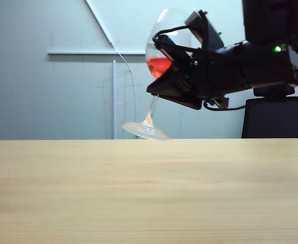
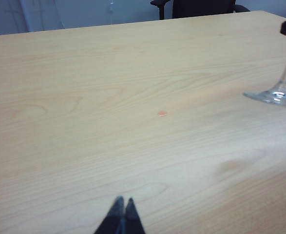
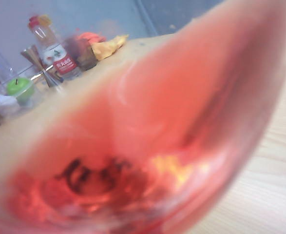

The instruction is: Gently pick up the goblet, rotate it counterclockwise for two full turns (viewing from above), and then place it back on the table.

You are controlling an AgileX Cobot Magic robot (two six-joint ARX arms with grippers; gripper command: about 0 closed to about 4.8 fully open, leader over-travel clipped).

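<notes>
Left tool [image 2: 123, 207] tips together, table [image 2: 108, 97], goblet [image 2: 279, 92] foot at edge

The right gripper [image 1: 164, 63] hangs high near the middle, arm reaching in level from the right, jaws clamped. The left gripper [image 2: 122, 214] rests low at the near left, fingers together.
</notes>
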